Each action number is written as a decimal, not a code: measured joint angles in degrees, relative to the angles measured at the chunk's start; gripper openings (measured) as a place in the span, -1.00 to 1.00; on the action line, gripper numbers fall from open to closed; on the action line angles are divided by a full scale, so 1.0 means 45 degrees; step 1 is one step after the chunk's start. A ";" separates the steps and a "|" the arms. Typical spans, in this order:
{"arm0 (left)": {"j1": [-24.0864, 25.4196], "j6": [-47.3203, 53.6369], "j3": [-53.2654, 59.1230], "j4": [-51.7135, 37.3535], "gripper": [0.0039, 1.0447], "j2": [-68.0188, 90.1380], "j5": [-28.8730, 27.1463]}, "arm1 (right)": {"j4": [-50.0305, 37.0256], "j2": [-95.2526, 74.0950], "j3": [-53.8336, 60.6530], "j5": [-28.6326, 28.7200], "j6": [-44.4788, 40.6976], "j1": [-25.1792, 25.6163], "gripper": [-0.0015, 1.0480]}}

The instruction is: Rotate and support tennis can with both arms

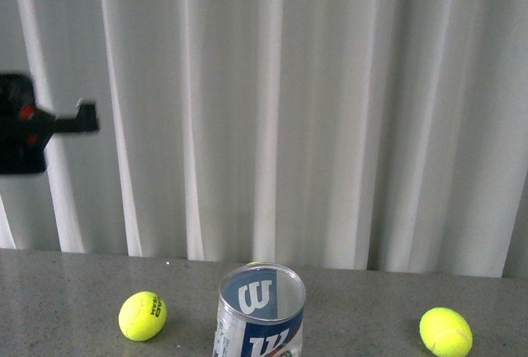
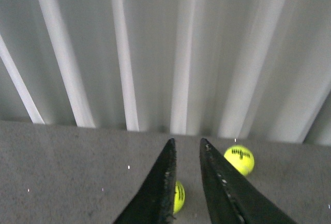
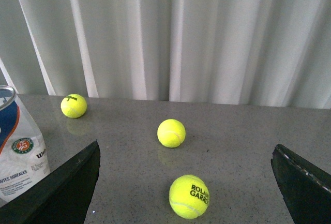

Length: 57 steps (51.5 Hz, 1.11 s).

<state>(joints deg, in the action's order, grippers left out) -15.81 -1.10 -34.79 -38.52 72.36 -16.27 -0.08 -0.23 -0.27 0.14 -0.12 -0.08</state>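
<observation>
Left gripper (image 2: 186, 182) has fingers nearly together w/ nothing between, hovering over the table (image 1: 66, 283) away from the tennis can (image 1: 260, 312), which stands upright at front-centre w/ one ball (image 1: 142, 316) to its left and another ball (image 1: 445, 331) to its right. Right gripper (image 3: 186, 182) is spread wide, empty, can just beside one finger. Can looks empty, so prob light, thin clear plastic, slick and easy to dent or tip; best held mid-label from both sides, gently.

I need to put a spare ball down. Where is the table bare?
In the front view, bare table lies between the can and the right ball, and left of the left ball. The right wrist view shows three balls clustered beside the can: crowded.
</observation>
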 joint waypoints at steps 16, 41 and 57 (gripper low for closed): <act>0.1239 0.0146 0.3526 -0.0835 -0.93 -0.2433 0.1379 | 0.0000 0.0005 0.0000 -0.0005 0.0000 0.0000 0.87; 0.3235 0.0151 0.6397 0.0155 -0.93 -0.6251 0.3531 | 0.0000 0.0005 0.0000 -0.0010 0.0000 0.0000 0.87; 0.3483 0.0151 0.7140 0.1681 -0.93 -0.8514 0.3575 | 0.0000 0.0005 0.0000 -0.0010 0.0000 0.0000 0.87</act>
<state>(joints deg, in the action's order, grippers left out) -0.14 -0.43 -2.66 -30.96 34.04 -0.19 -0.08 -0.21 -0.27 0.10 -0.12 -0.08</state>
